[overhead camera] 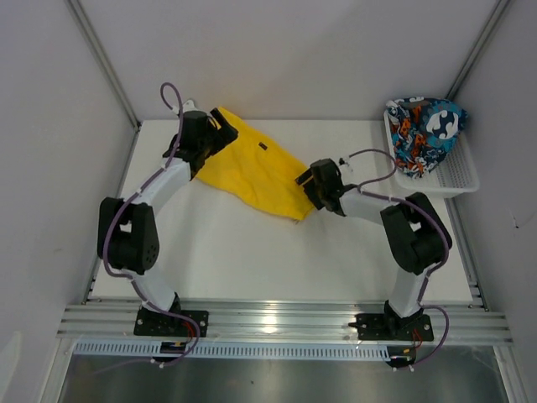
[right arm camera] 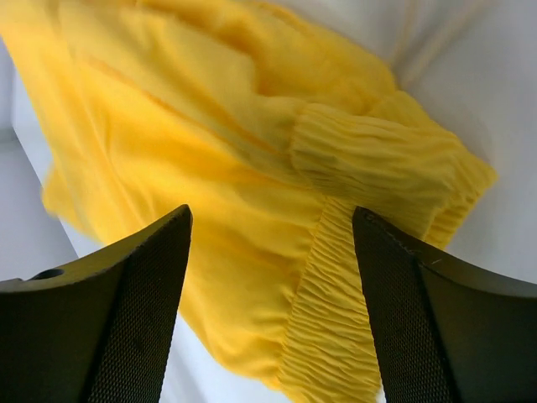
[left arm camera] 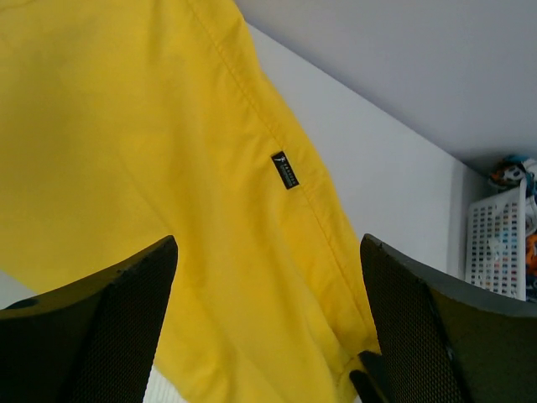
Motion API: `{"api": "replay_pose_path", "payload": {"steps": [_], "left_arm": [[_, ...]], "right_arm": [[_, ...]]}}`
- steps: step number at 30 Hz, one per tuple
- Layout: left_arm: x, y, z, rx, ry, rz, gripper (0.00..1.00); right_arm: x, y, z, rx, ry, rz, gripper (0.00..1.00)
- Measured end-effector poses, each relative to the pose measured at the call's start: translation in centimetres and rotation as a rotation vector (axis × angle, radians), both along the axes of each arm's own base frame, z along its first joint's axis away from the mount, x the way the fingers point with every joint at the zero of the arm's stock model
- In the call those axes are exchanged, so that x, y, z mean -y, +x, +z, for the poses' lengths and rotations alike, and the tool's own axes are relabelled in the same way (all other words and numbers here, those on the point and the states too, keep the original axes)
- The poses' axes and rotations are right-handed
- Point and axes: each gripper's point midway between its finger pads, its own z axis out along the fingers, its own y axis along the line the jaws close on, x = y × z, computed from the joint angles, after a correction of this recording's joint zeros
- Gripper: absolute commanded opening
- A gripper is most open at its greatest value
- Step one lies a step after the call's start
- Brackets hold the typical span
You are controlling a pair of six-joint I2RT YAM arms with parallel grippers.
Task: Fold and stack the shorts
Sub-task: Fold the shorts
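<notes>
The yellow shorts (overhead camera: 256,172) lie spread in a slanting band on the table (overhead camera: 252,260), running from the far left corner towards the middle. The printed shorts (overhead camera: 424,126) sit bunched in the white basket (overhead camera: 461,180) at the far right. The left fingers (left arm camera: 109,336) stand wide apart over the far-left end of the yellow cloth, near its small black label (left arm camera: 285,170), and nothing is pinched between them. The right fingers (right arm camera: 109,319) are likewise spread open above the gathered elastic waistband (right arm camera: 369,159) at the near-right end. The main risk, as I judge it, is an uneven grasp. The waistband is already doubled over and rumpled, so fingers closing there could catch only the top layer, and the rest would sag or twist as the cloth is carried over. On the left the cloth lies flat and thin against the table, so the fingers may slide over it and close on nothing, or drag it into a ridge. If only one end is caught, the fold would come out skewed, a poor base for stacking the second pair. The right arm also works close to the basket and could nudge it when it swings.
</notes>
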Motion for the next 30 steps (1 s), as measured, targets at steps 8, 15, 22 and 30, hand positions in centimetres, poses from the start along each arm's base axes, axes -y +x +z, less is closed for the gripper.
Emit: {"api": "replay_pose_path", "payload": {"steps": [8, 15, 22, 30], "left_arm": [[2.8, -6.0, -0.1, 0.038, -0.004, -0.158, 0.91], [7.2, -8.6, -0.7, 0.055, 0.021, -0.381, 0.91], [13.2, -12.5, -1.7, 0.035, 0.132, -0.585, 0.92], [15.2, -15.6, -3.8, -0.008, 0.252, -0.691, 0.92]], "right_arm": [[-1.3, -7.6, 4.3, 0.070, -0.037, 0.208, 0.85], [3.1, -9.4, 12.6, 0.326, -0.055, 0.224, 0.84], [6.4, -10.9, 5.6, 0.222, -0.071, 0.298, 0.80], [6.5, -10.1, 1.9, 0.160, -0.011, 0.424, 0.82]]}}
